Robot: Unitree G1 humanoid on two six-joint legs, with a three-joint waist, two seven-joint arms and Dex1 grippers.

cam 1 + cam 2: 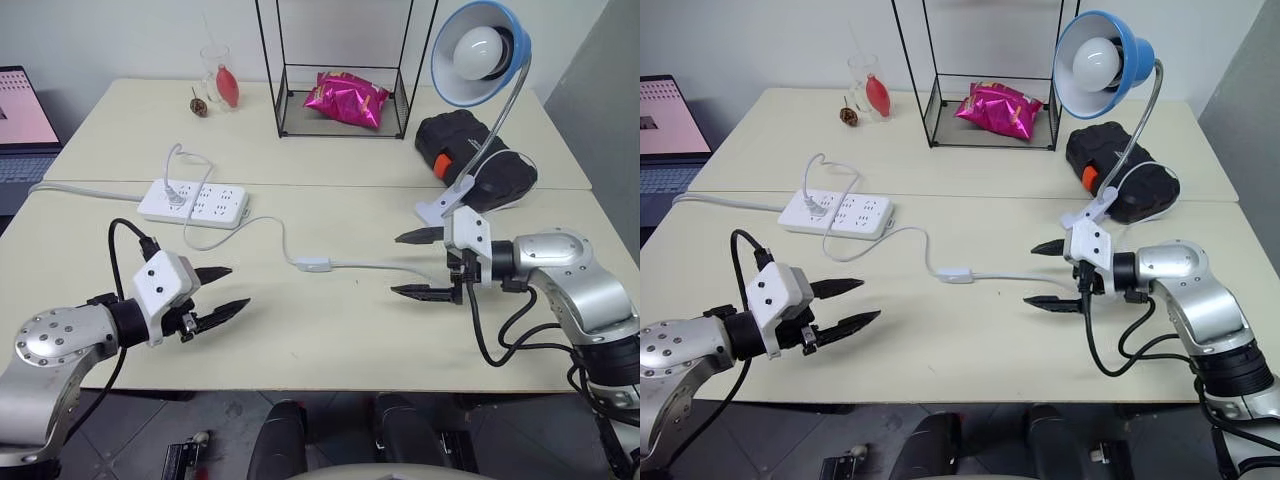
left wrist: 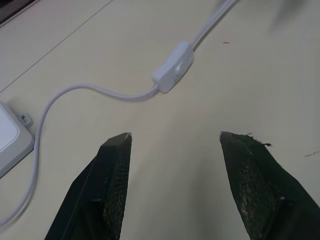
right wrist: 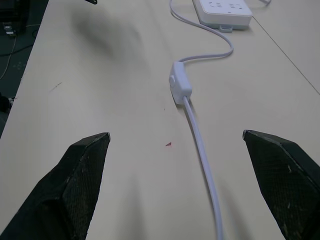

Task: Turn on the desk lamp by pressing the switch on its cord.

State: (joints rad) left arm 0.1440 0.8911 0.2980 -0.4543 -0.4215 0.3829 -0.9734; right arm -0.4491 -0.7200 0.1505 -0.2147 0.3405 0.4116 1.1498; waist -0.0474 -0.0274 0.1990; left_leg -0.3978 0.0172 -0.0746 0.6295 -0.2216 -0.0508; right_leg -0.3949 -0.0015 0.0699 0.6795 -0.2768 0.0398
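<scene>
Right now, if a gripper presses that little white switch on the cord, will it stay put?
Probably not firmly: the switch lies loose on the smooth table. It looks light, so it may skid. The thin cord curves limply and would hardly anchor it.

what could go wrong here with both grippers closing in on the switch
The switch is small and lies loose on the table; a sideways nudge from either open gripper, left or right, may slide it rather than press it. The right gripper straddles the cord, so it could snag it and tug the lamp.
</scene>
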